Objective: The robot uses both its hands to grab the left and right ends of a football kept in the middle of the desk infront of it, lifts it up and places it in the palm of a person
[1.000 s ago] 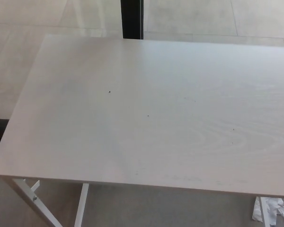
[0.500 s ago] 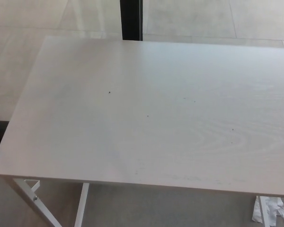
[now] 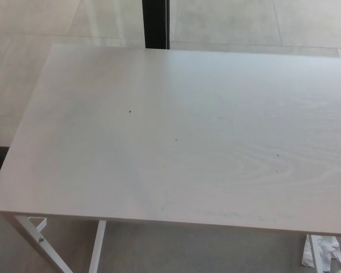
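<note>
A pale, wood-grained rectangular desk top on white metal legs is seen from above, filling most of the view. No football is shown on it; only a few tiny dark specks mark the surface. Neither robot hand is in view, so whether the fingers are spread or closed cannot be told. No person's palm is seen either. A crumpled white scrap lies on the floor at the lower right, and a dark vertical post stands beyond the far edge. Judged from this, the ball must be located before any reach is begun; then both hands should be brought in evenly toward its two ends.
</note>
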Tool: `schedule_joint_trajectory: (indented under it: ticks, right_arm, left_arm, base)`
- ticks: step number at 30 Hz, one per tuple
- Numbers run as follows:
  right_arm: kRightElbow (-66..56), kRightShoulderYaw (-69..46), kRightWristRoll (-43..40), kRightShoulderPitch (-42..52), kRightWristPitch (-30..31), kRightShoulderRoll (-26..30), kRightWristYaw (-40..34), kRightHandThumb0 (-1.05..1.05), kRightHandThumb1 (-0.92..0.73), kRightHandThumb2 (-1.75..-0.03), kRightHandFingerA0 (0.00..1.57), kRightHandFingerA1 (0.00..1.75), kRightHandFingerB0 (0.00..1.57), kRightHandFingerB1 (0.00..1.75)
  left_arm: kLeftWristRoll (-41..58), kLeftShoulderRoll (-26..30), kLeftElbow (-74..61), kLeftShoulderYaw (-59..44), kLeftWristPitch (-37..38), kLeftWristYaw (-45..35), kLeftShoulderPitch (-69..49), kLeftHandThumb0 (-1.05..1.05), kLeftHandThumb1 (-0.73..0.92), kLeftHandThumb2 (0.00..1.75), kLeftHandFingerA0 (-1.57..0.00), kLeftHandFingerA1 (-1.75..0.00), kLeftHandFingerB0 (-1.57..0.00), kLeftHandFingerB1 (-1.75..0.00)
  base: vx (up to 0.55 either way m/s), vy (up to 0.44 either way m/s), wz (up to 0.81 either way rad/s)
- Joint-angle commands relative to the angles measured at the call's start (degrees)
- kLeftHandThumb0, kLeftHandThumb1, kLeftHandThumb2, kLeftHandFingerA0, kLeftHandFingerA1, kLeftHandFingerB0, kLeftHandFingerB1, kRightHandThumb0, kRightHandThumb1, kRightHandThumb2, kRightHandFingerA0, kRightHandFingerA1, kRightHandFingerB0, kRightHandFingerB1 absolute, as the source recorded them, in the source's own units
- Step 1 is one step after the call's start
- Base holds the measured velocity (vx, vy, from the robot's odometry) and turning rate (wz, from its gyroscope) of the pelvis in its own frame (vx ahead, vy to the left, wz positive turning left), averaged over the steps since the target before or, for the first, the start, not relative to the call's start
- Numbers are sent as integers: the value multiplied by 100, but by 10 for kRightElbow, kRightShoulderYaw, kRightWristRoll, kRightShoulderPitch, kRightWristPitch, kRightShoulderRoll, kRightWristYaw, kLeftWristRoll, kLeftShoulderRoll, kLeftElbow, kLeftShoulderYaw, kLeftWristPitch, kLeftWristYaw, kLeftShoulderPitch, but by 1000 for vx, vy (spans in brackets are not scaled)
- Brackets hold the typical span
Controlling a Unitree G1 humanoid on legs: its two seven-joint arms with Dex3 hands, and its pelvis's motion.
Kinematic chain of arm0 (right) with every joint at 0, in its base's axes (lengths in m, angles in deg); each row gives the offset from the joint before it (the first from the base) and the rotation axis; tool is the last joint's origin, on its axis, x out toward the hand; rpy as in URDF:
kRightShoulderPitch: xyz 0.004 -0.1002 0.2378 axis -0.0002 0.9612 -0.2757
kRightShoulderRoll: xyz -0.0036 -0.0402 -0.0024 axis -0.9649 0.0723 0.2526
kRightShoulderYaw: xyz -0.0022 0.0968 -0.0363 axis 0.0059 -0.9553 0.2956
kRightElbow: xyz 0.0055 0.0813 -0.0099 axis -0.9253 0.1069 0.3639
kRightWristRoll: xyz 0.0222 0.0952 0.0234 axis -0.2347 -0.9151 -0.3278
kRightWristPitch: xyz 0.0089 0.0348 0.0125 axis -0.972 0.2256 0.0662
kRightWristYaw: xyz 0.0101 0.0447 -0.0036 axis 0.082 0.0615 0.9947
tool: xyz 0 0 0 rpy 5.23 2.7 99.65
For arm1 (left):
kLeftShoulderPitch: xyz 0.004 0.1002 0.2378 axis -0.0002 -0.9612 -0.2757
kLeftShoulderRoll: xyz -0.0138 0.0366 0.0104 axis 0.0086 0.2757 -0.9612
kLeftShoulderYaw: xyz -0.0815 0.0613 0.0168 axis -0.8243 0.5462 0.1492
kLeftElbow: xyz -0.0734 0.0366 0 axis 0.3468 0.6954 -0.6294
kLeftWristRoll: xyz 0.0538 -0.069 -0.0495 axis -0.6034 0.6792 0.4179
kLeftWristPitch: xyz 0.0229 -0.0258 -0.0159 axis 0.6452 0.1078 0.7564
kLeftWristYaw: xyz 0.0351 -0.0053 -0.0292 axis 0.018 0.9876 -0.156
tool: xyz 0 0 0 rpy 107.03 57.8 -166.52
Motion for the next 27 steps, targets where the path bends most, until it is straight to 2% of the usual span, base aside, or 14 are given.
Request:
schedule_joint_trajectory:
  ticks: [1,4,6,7,11,12,15,16,20,22,23,24,25,27]
  right_arm:
    - [34,18,24,-4,-74,35,37,-51,-60,-58,54,74,21,41]
    - [44,21,21,-10,-76,38,36,-50,-62,-58,57,72,22,41]
    - [45,20,14,-13,-73,38,43,-48,-63,-58,56,74,22,41]
    - [43,22,16,-12,-75,39,43,-53,-51,-83,53,74,17,49]
    - [52,25,20,-16,-84,47,45,-52,-64,-58,57,76,20,41]
    - [56,27,23,-17,-88,48,42,-56,-51,-84,57,77,17,50]
    - [43,22,14,-10,-75,48,49,-59,-52,-85,58,76,17,50]
    - [40,23,16,-8,-79,47,48,-60,-52,-85,60,76,18,50]
    - [45,24,20,-7,-90,43,44,-52,-64,-59,68,74,23,41]
    - [41,22,18,-5,-86,44,46,-52,-64,-59,68,73,23,41]
    - [42,22,19,-6,-87,45,46,-53,-63,-59,70,73,23,41]
    - [41,22,19,-5,-88,45,47,-52,-63,-59,70,74,23,42]
    - [39,22,19,-4,-88,44,47,-54,-61,-58,71,76,23,43]
    - [34,25,23,-2,-89,42,47,-54,-62,-58,72,75,23,43]
  left_arm:
    - [-9,20,1,13,37,-1,-1,-59,61,93,-59,-60,-35,-50]
    - [-2,23,17,14,41,-8,3,-59,61,93,-59,-61,-34,-50]
    - [-4,25,19,19,46,-6,3,-59,76,63,-67,-48,-40,-37]
    - [4,24,22,15,40,-8,6,-57,75,62,-66,-49,-39,-37]
    - [11,16,29,13,33,-5,14,-59,59,91,-59,-62,-35,-51]
    - [12,16,29,14,30,-4,17,-60,60,91,-58,-62,-34,-51]
    - [14,13,15,15,33,-11,10,-59,60,92,-61,-63,-34,-51]
    - [17,11,13,12,31,-11,9,-58,74,60,-69,-50,-41,-37]
    - [12,14,22,18,37,-4,19,-60,60,92,-60,-60,-35,-50]
    - [10,13,9,22,36,-3,12,-59,60,92,-61,-61,-35,-51]
    - [16,13,6,21,29,-9,11,-55,74,62,-65,-49,-39,-38]
    - [12,18,15,25,31,-12,13,-60,61,92,-60,-61,-35,-51]
    - [12,21,21,25,34,-15,14,-56,75,62,-66,-49,-39,-38]
    - [11,25,26,26,39,-16,14,-60,61,92,-59,-61,-34,-51]
  base:
    - [0,0,0]
    - [0,0,0]
    - [0,0,0]
    - [0,0,0]
    - [0,0,0]
    - [0,0,0]
    - [0,0,0]
    - [0,0,0]
    - [0,0,0]
    - [0,0,0]
    - [0,0,0]
    - [0,0,0]
    - [0,0,0]
    - [0,0,0]
